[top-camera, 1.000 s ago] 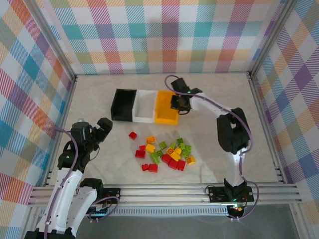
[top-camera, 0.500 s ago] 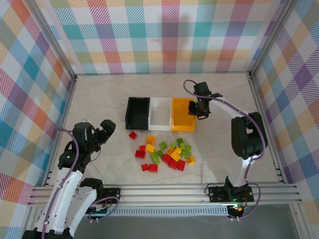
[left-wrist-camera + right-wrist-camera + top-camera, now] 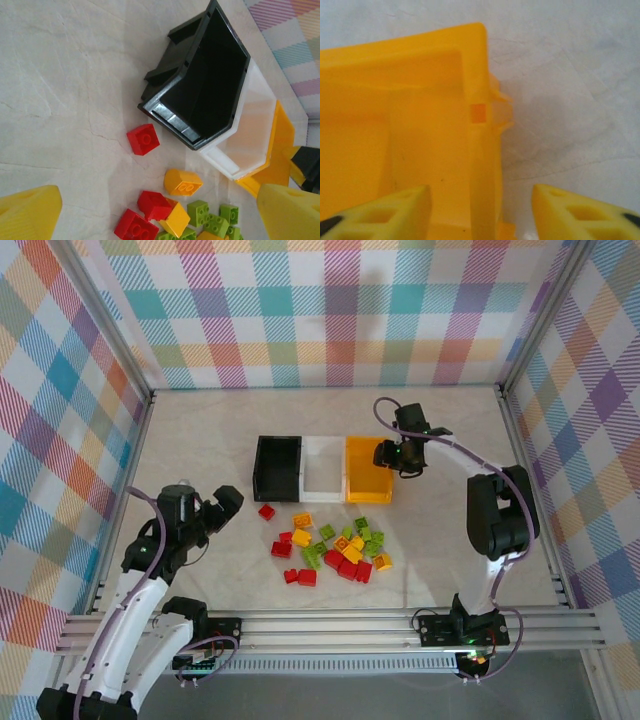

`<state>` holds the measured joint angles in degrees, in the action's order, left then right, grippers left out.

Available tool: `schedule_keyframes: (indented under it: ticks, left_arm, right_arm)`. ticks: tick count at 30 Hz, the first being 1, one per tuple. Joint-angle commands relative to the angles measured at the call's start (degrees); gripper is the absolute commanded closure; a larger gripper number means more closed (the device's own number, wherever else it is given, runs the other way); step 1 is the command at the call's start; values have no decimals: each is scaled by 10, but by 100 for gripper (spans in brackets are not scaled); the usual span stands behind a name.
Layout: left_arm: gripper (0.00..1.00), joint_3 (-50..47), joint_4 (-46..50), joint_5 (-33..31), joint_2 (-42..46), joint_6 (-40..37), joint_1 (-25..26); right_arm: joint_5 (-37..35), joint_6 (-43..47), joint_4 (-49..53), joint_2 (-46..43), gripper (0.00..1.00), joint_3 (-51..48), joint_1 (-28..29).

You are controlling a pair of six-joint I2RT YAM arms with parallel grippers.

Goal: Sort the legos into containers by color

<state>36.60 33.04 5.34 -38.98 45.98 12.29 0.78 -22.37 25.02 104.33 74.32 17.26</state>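
Three bins stand in a row: black (image 3: 277, 468), white (image 3: 322, 468) and orange-yellow (image 3: 366, 470). My right gripper (image 3: 392, 458) is open and straddles the orange-yellow bin's right wall (image 3: 480, 150), one finger (image 3: 395, 212) inside and the other over the table. Red, yellow and green legos (image 3: 330, 548) lie heaped in front of the bins, with one red brick (image 3: 266, 511) apart on the left. My left gripper (image 3: 225, 508) hangs open left of the heap. Its wrist view shows the red brick (image 3: 143, 139), an orange brick (image 3: 183, 182) and the black bin (image 3: 200, 85).
Aluminium rails (image 3: 330, 625) border the table's near edge and sides, and plaid walls close it in. Bare tabletop (image 3: 190, 440) lies left of the bins and behind them. The right arm's cable (image 3: 385, 410) loops behind the orange-yellow bin.
The row of bins slid right with my right gripper on the orange-yellow bin, then stopped. My left gripper has moved right toward the lone red brick.
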Motion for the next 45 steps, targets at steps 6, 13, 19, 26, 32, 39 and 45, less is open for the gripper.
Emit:
schedule_keyframes:
  ticks: [6,13,19,26,32,39,45]
  left_arm:
    - [0,34,39,-47,40,-18,63]
    - [0,19,84,-117,-1,-17,170]
    - [18,-4,-47,-169,-168,-43,222]
    - [22,20,-143,-284,-312,-107,235]
    - [25,48,-187,-320,-396,-140,235]
    - [26,67,-226,-318,-458,-149,235]
    - [31,83,-236,-317,-512,-152,235]
  right_arm:
    - [36,-46,-53,-197,31,-108,6]
    - [3,-95,-86,-402,29,-311,80]
    - [-12,-138,-99,-498,29,-409,111]
    - [-19,-135,-82,-511,29,-411,114]
    - [-25,-138,-87,-521,29,-418,114]
    - [-34,-136,-79,-549,29,-418,114]
    - [-41,-129,-61,-576,29,-412,114]
